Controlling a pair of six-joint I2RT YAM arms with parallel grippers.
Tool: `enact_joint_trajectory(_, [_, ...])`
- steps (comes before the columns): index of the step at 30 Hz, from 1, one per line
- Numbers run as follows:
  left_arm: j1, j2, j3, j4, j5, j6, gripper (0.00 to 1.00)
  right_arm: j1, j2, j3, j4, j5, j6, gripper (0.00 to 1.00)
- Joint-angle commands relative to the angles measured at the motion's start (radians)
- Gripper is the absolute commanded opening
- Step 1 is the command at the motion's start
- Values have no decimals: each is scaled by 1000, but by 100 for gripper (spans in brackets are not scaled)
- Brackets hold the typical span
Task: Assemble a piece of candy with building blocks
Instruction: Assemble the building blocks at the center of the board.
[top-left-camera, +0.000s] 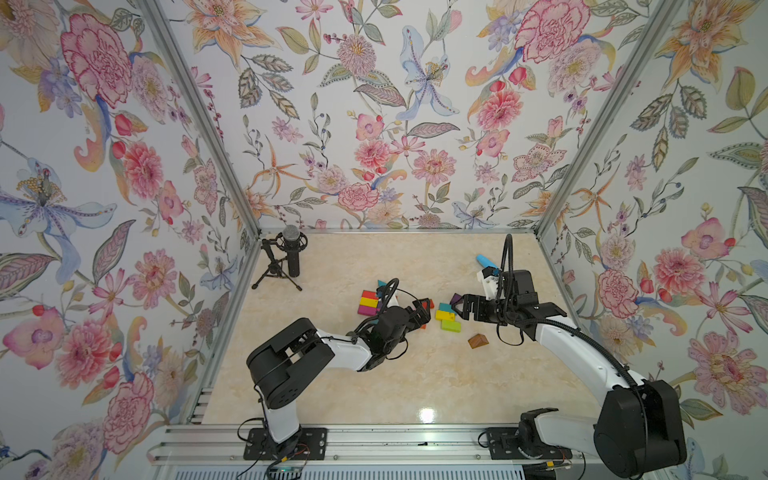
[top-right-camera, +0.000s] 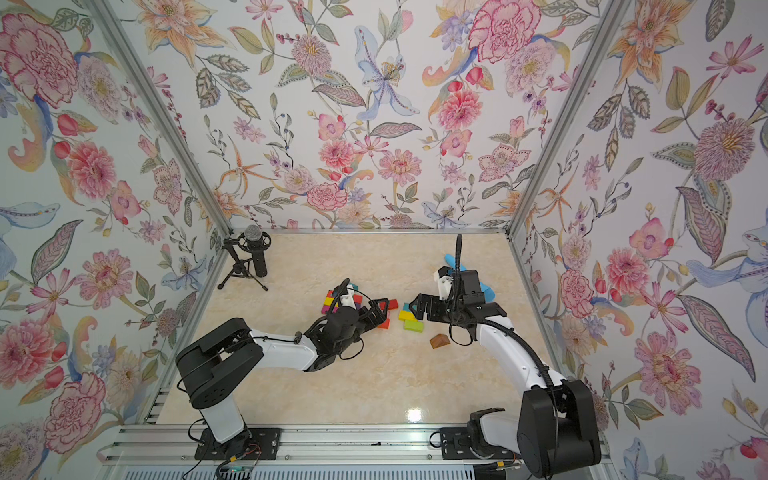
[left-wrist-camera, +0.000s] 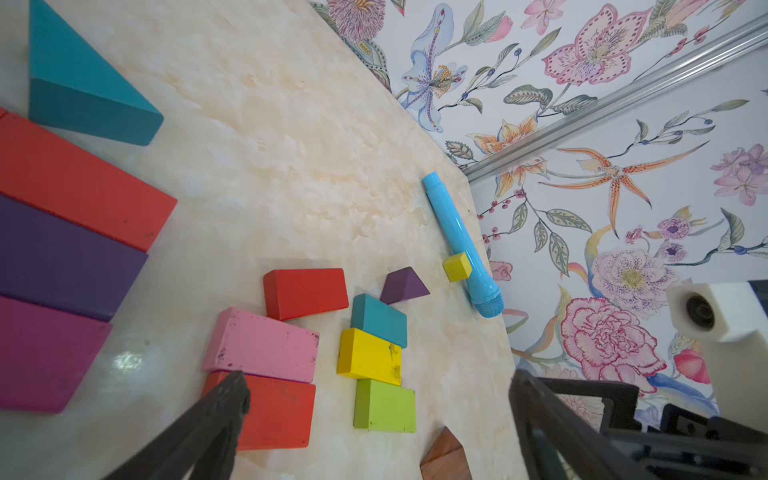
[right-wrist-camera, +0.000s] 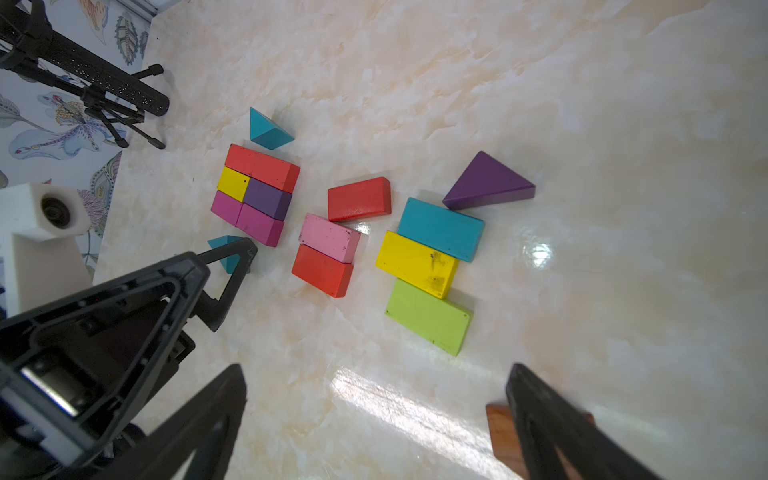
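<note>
Since neither arm holds anything, w/ jaws of the right gripper (right-wrist-camera: 376, 372) wide apart and those of the left gripper (left-wrist-camera: 378, 380) apart too, the next pick is wide open. Building blocks (right-wrist-camera: 359, 199) lie flat around mid-worktop (top-left-camera: 374, 374), a bit toward the far edge. One row looks unfinished: teal brick (right-wrist-camera: 440, 228), yellow brick (right-wrist-camera: 415, 264), green brick (right-wrist-camera: 428, 316) side by side, touching, w/ a purple wedge (right-wrist-camera: 486, 183) at the teal end. Brown wedge (top-left-camera: 478, 341) sits apart, toward the near right corner from the green brick, close by the right gripper. My read: that wedge is prob. the missing end, so it's the right arm's job. Straddle the wedge's flat sides, not the slopes, or it'll squirt out. Lift clear, turn it to mirror the purple one, set down gently against the green brick; don't nudge the row. Left gripper hangs near the pink brick (left-wrist-camera: 262, 345), so keep paths apart.
</note>
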Motion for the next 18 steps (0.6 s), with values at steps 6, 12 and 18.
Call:
enact_joint_trajectory(6, [-17, 96, 62, 95, -158, -47, 99, -11, -64, -31, 38, -78, 1, 100])
enact_joint_trajectory(12, [-29, 138, 93, 93, -196, -48, 99, -22, -88, -61, 68, -103, -1, 100])
enact_joint_trajectory(18, [-34, 174, 105, 109, -233, -73, 99, -38, -135, -100, 102, -133, 26, 100])
